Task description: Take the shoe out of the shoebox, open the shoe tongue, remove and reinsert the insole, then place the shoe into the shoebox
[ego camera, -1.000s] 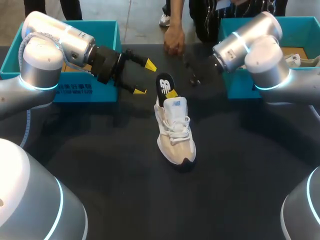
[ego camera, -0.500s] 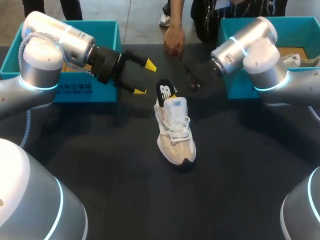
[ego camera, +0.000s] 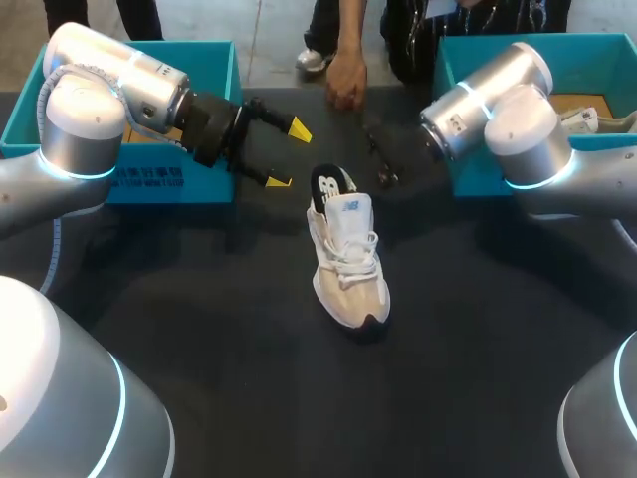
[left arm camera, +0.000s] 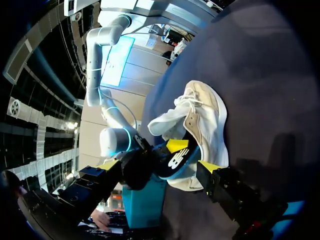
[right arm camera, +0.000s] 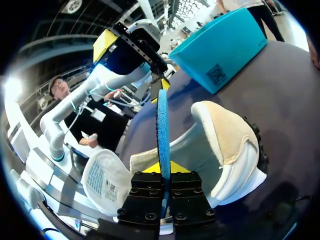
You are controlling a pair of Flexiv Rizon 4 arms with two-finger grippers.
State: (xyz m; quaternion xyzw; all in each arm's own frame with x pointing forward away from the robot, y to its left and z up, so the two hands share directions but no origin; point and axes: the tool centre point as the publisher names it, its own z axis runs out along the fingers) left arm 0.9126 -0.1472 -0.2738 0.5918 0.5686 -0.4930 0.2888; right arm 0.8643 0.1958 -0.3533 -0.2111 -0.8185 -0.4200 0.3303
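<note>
The insole [ego camera: 331, 185] had its lower part hidden inside the shoe [ego camera: 347, 261]. In its wrist view the right tool [right arm camera: 163, 170] showed only a sliver of yellow. Overhead its tips were lost against the dark worktop [ego camera: 199, 329]. The right shoebox [ego camera: 587, 45] was cut off at the edge and partly covered by the right arm [ego camera: 518, 110].

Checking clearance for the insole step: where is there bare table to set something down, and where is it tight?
Bare table: near side of the shoe and both its flanks, in front of the left shoebox and right shoebox. Crowded: the far strip between the boxes, holding left gripper, insole, right gripper and a person's hand.
</note>
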